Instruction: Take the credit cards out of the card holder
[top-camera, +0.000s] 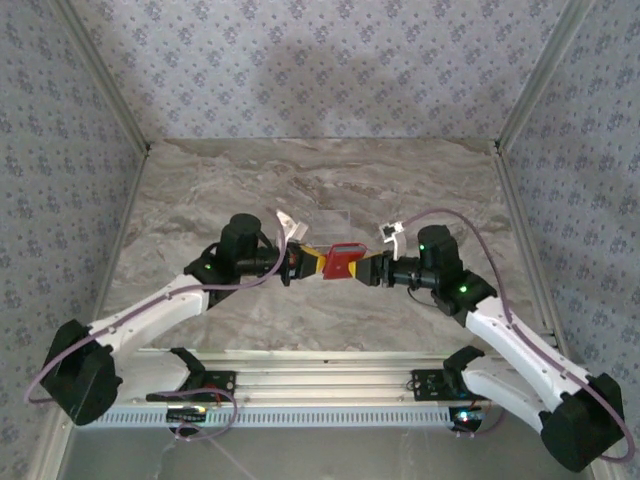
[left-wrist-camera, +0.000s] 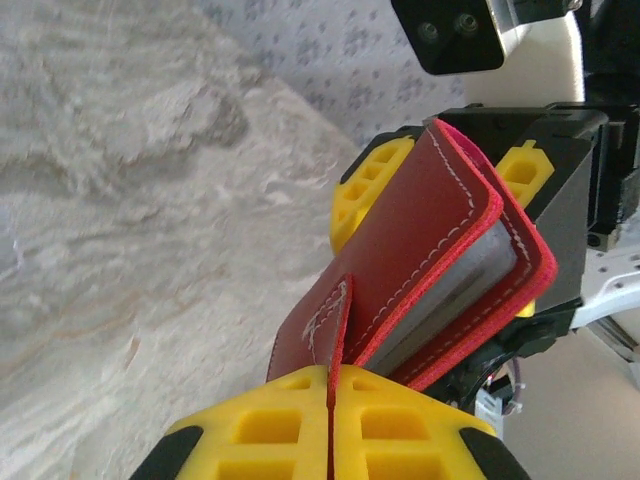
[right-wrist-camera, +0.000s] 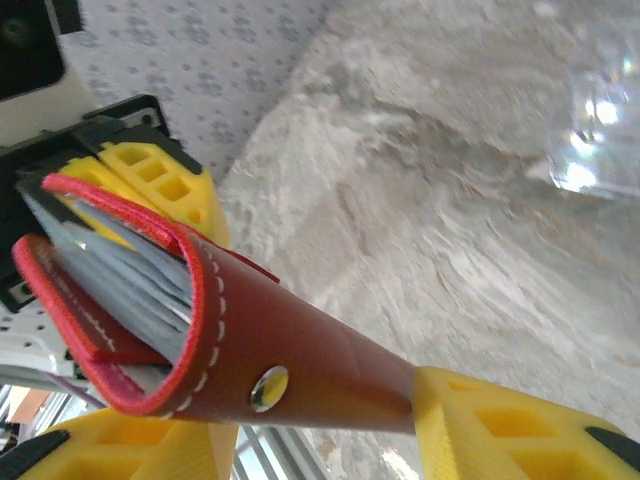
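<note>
Between the two arms, lifted off the marble table (top-camera: 200, 190) over its middle, hangs the red card holder (top-camera: 342, 262), caught from either end. At the holder's left end the left gripper (top-camera: 318, 263) is clamped shut – in its wrist view the two yellow fingers (left-wrist-camera: 270, 430) meet flush, with the holder's little side tab (left-wrist-camera: 330, 320) pinched in the seam between them. At the holder's right end the right gripper (top-camera: 366, 268) has its jaws parted, one yellow finger (right-wrist-camera: 500, 430) touching the tip of the stitched flap and the other lying under the holder's lower red edge. The flap carries a small metal snap (right-wrist-camera: 268, 388). The holder gapes a little on the side facing the right wrist, and grey pockets (right-wrist-camera: 130, 270) show packed between its red-edged covers – whether card edges lie among them I cannot tell. Beyond the holder, flat on the table, lies a faint clear plastic rectangle (right-wrist-camera: 605, 110).
</note>
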